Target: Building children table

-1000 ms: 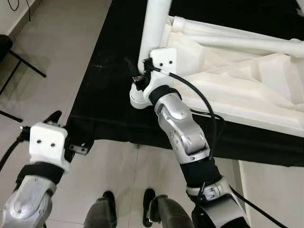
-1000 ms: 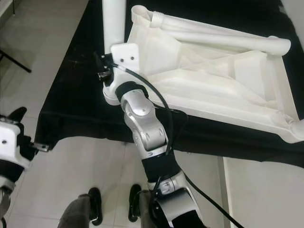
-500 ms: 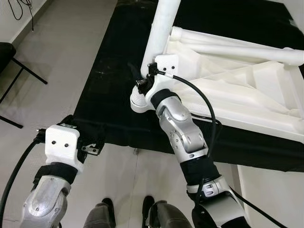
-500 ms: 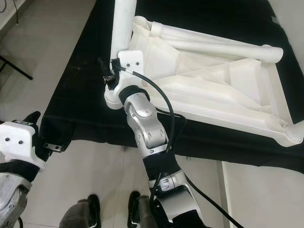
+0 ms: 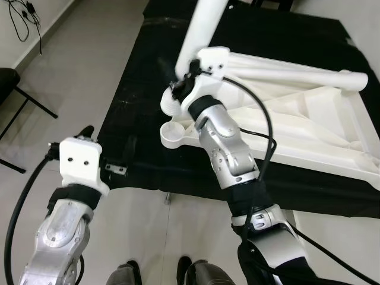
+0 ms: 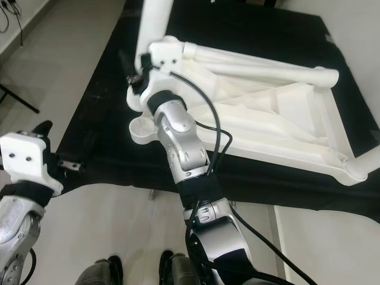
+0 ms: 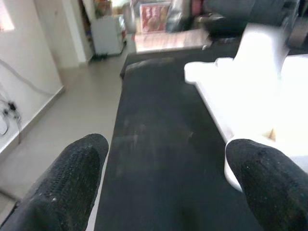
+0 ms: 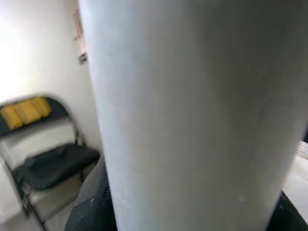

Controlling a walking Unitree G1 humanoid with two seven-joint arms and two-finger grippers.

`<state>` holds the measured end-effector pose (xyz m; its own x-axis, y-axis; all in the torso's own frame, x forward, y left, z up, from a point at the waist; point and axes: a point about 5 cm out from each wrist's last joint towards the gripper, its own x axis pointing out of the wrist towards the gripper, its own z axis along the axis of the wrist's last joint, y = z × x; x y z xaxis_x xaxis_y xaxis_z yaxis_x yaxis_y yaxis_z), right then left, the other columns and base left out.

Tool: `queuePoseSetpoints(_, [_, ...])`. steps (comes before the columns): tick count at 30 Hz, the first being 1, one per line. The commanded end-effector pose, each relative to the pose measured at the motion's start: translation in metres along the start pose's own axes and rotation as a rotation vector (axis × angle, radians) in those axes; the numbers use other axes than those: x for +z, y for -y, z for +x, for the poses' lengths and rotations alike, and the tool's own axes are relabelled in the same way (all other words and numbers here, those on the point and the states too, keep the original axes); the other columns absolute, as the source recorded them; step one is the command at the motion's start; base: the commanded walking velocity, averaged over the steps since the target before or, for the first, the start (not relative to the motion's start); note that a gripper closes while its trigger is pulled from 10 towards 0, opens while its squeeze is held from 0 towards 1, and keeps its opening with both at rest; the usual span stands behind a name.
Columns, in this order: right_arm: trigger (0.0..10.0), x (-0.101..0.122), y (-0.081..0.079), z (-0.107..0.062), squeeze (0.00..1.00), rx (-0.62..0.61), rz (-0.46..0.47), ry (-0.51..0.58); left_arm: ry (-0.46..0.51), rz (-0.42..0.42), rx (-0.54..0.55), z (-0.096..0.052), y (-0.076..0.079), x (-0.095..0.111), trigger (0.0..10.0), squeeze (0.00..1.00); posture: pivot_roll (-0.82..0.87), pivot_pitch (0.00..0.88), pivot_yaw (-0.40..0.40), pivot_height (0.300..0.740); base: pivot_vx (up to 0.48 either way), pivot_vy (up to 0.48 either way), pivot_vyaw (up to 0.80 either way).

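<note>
The right gripper [image 5: 178,83] clamps the white table leg [image 5: 202,27] above the upturned tabletop's [image 5: 309,127] corner socket [image 5: 172,135]; the left gripper [image 7: 166,178] hangs wide open, empty.

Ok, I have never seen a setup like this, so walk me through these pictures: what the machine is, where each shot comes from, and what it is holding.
This is a humanoid robot with two silver arms, each ending in two black fingers. The two wide pictures come from cameras in its head, looking down. They show a white plastic table top lying upside down on a black mat, with two white legs lying across it. The right gripper is closed on another white table leg, holding it upright at the table's corner. The left gripper hangs open at the mat's edge. The other two pictures come from wrist cameras: the left looks between its open fingers, the right looks closely at the gripped leg.
</note>
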<state>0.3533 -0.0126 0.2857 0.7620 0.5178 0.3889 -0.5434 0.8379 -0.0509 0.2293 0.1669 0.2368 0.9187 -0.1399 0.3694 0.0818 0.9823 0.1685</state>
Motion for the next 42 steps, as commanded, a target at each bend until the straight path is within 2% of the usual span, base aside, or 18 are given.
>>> queuePoseSetpoints(1, [10.0,-0.011,-0.005,-0.003,0.00,0.066,-0.084,-0.049,0.047,-0.033,-0.029,0.007,0.000,0.011,10.0,0.00,-0.10,0.103,-0.138,0.740,0.000,0.000,0.00])
queuePoseSetpoints(2, [10.0,-0.011,-0.005,-0.003,0.00,0.066,-0.084,-0.049,0.047,-0.033,-0.029,0.007,0.000,0.011,10.0,0.00,-0.10,0.103,-0.138,0.740,0.000,0.000,0.00])
queuePoseSetpoints(3, [10.0,-0.017,-0.002,-0.006,0.00,0.083,-0.136,-0.081,0.126,-0.034,-0.065,0.020,-0.001,0.028,10.0,0.00,-0.10,0.096,-0.140,0.740,0.000,0.000,0.00])
queuePoseSetpoints(4, [10.0,-0.017,-0.002,-0.006,0.00,0.083,-0.136,-0.081,0.126,-0.034,-0.065,0.020,-0.001,0.028,10.0,0.00,-0.10,0.096,-0.140,0.740,0.000,0.000,0.00])
queuePoseSetpoints(6, [10.0,-0.023,0.004,-0.008,0.00,0.088,-0.198,-0.114,0.271,-0.053,-0.129,0.043,0.000,0.062,10.0,0.00,-0.11,0.082,-0.139,0.740,0.000,0.000,0.00])
queuePoseSetpoints(7, [10.0,-0.023,0.004,-0.008,0.00,0.088,-0.198,-0.114,0.271,-0.053,-0.129,0.043,0.000,0.062,10.0,0.00,-0.11,0.082,-0.139,0.740,0.000,0.000,0.00])
queuePoseSetpoints(10, [10.0,-0.026,0.006,-0.008,0.00,0.089,-0.210,-0.127,0.361,-0.074,-0.196,0.057,0.006,0.086,10.0,0.00,-0.11,0.077,-0.137,0.740,0.000,0.000,0.00])
queuePoseSetpoints(11, [10.0,-0.027,0.006,-0.008,0.00,0.090,-0.211,-0.130,0.396,-0.088,-0.232,0.062,0.011,0.095,10.0,1.00,-0.12,0.066,-0.133,0.740,0.000,0.000,0.00])
queuePoseSetpoints(14, [10.0,-0.029,0.004,-0.007,0.00,0.100,-0.214,-0.131,0.440,-0.084,-0.275,0.068,0.019,0.106,10.0,1.00,-0.12,0.061,-0.133,0.740,0.000,0.000,0.00])
queuePoseSetpoints(18, [10.0,-0.029,0.000,-0.007,0.00,0.123,-0.208,-0.124,0.454,-0.072,-0.248,0.071,0.017,0.110,10.0,1.00,-0.12,0.059,-0.131,0.740,0.000,0.000,0.00])
queuePoseSetpoints(19, [10.0,-0.029,-0.004,-0.008,0.00,0.144,-0.206,-0.115,0.449,-0.071,-0.248,0.073,0.016,0.110,10.0,0.82,-0.11,0.053,-0.131,0.740,0.000,0.000,0.00])
queuePoseSetpoints(20, [10.0,-0.029,-0.009,-0.008,0.00,0.171,-0.203,-0.108,0.437,-0.066,-0.251,0.077,0.015,0.110,10.0,0.00,-0.12,0.051,-0.128,0.740,0.000,0.000,0.00])
queuePoseSetpoints(21, [10.0,-0.029,-0.009,-0.008,0.00,0.171,-0.203,-0.108,0.437,-0.066,-0.251,0.077,0.015,0.110,10.0,0.00,-0.12,0.051,-0.128,0.740,0.000,0.000,0.00])
queuePoseSetpoints(23, [10.0,-0.028,-0.024,-0.010,0.00,0.259,-0.200,-0.082,0.411,-0.066,-0.258,0.085,0.011,0.111,10.0,0.00,-0.12,0.047,-0.125,0.740,0.000,0.000,0.00])
queuePoseSetpoints(31, [10.0,-0.031,-0.037,-0.015,0.00,0.371,-0.228,-0.081,0.365,-0.053,-0.252,0.096,0.003,0.108,10.0,0.00,-0.12,0.040,-0.118,0.740,0.000,0.000,0.00])
queuePoseSetpoints(32, [10.0,-0.033,-0.037,-0.015,0.00,0.380,-0.237,-0.092,0.350,-0.062,-0.265,0.098,0.003,0.106,0.0,0.00,-0.12,0.039,-0.118,0.740,0.000,0.000,0.00])
queuePoseSetpoints(38, [10.0,-0.040,-0.034,-0.017,0.00,0.386,-0.268,-0.130,0.315,-0.117,-0.324,0.100,0.005,0.101,0.0,0.00,-0.12,0.036,-0.117,0.740,0.000,0.000,0.00])
queuePoseSetpoints(42, [10.0,-0.046,-0.030,-0.020,0.00,0.405,-0.292,-0.163,0.277,-0.152,-0.488,0.093,0.014,0.094,0.0,0.00,-0.12,0.033,-0.118,0.740,0.000,0.000,0.00])
